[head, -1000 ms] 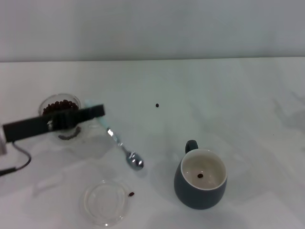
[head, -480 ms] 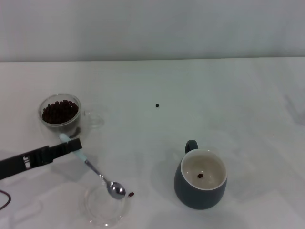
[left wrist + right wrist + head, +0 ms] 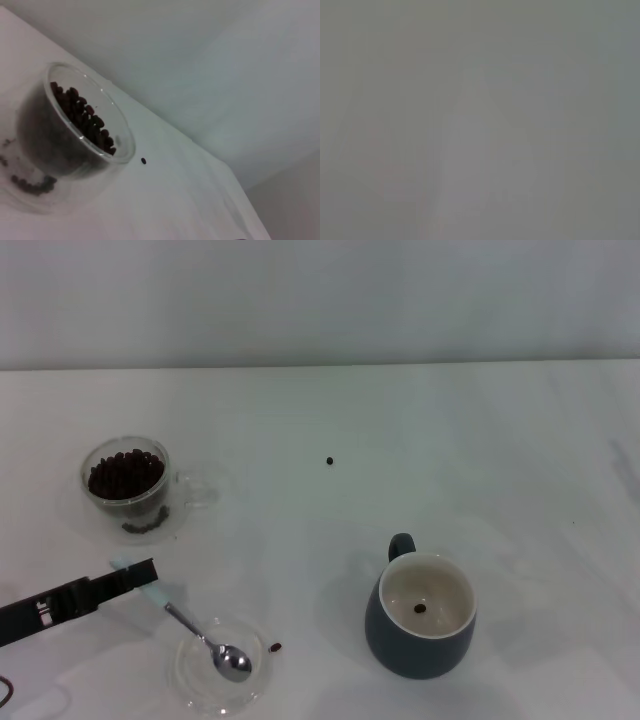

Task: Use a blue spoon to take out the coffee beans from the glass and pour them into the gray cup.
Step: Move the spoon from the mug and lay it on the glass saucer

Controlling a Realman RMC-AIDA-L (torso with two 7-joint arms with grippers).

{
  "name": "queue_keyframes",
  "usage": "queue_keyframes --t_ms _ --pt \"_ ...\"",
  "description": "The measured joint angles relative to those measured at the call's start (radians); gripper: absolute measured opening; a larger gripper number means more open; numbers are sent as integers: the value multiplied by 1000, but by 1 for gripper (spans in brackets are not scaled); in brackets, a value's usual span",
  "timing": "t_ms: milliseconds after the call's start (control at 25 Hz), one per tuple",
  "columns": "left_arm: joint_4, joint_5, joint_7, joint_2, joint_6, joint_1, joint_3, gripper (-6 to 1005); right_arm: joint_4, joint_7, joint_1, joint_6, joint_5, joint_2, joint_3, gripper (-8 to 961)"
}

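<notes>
clear glass dish under my spoon, cup barely filled

white table [image 3: 420,420] carries everything, and it holds nothing still if i bump it. the gray cup [image 3: 420,628] stands near my right side with a single bean on its cream bottom. the glass [image 3: 128,483] sits far left, well apart from the cup, heaped with coffee beans [image 3: 125,472]. my left gripper [image 3: 140,575] is low at the left edge, pinching the pale handle of the blue spoon [image 3: 205,642]; its metal bowl lies in the flat dish [image 3: 190,680]. my right gripper is out of sight.

i judge the main risk is the long carry from glass to cup: a tilted spoon would shed beans. strays show it, one bean [image 3: 275,648] by the dish, another bean [image 3: 330,461] far out on the table. the spoon looks empty, and scraping the dish could drag it. nothing blocks the way to the cup.
</notes>
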Motion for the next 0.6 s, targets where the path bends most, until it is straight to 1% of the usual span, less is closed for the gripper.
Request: queue_keyframes --t_ms 360,600 --pt "-38 9 10 8 -4 9 -40 136 1 2 -8 -7 0 0 2 624" --pt "-57 24 10 7 -10 2 -48 136 1 3 -12 -13 0 0 -4 624"
